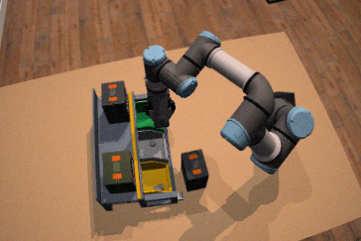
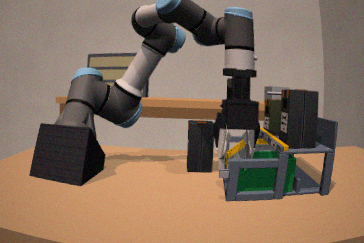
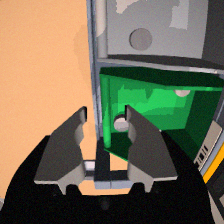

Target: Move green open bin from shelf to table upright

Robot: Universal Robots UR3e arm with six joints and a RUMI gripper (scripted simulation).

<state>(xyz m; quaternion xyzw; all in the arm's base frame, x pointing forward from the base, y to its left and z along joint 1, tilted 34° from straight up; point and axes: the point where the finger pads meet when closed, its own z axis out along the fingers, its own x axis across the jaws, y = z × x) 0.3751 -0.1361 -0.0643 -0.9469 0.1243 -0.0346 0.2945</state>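
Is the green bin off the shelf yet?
No. The green bin sits inside the shelf frame; the claw straddles its near wall.

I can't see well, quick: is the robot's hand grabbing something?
Gripper: part-closed, its fingers straddling the green bin's wall; whether it is gripped cannot be told.

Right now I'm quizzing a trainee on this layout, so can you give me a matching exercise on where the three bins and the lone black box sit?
Things:
1. green bin
2. grey bin
3. yellow bin
4. lone black box

Places:
A. on the table, beside the shelf
B. middle of the bin row
C. directly below the gripper
D. row end farthest from the gripper

Pairs: 1-C, 2-B, 3-D, 4-A
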